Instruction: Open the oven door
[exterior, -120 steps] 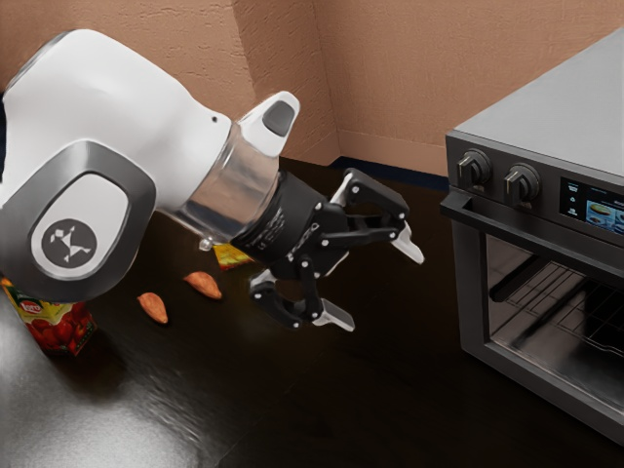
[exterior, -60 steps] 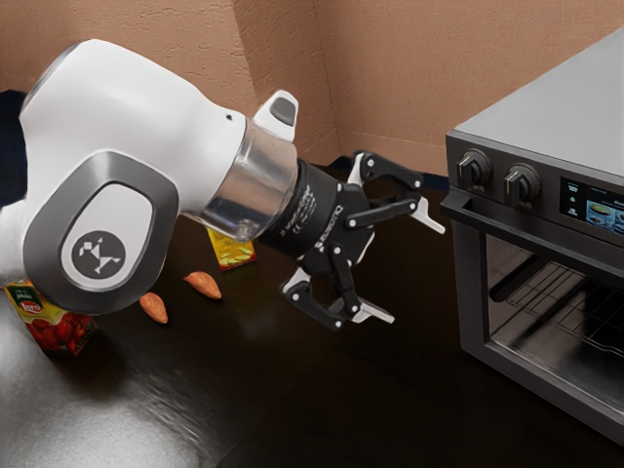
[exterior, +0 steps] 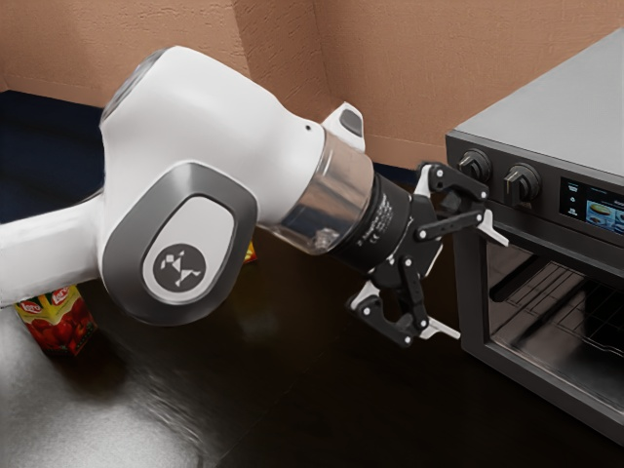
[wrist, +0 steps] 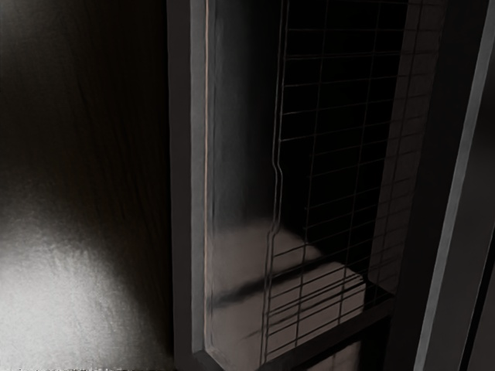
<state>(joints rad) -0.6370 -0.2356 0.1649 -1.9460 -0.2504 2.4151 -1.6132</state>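
At the exterior view's left, the robot's white arm (exterior: 214,117) comes in over a dark tabletop (exterior: 283,409), w/ a pale glare on the near part. Under the arm, a red & yellow box (exterior: 60,327) w/ tomatoes pictured on it sits on the table. Just past the arm's big rounded joint, a bit of a yellow thing (exterior: 253,253) peeks out, mostly hidden; can't tell what it is. Brownish textured wall (exterior: 390,88) behind.

Next along, approx. mid-view & a bit right: the black gripper (exterior: 470,281), tilted, fingers spread wide, one above the other, nothing b/w them. It's right up by the oven's front; upper fingertip overlaps the door handle (exterior: 556,244) in this view, can't tell if they touch. Lower fingertip is near the door's side edge.

Far right, the oven (exterior: 556,107) stands on the table, grey top, two knobs (exterior: 523,183) & a lit display (exterior: 595,205) above the handle. Oven door (exterior: 472,292) is shut, the handle running across its top. Thru its glass there's a wire rack (wrist: 276,185) inside; the wrist view has that glass & rack close up, w/ the door frame around them.
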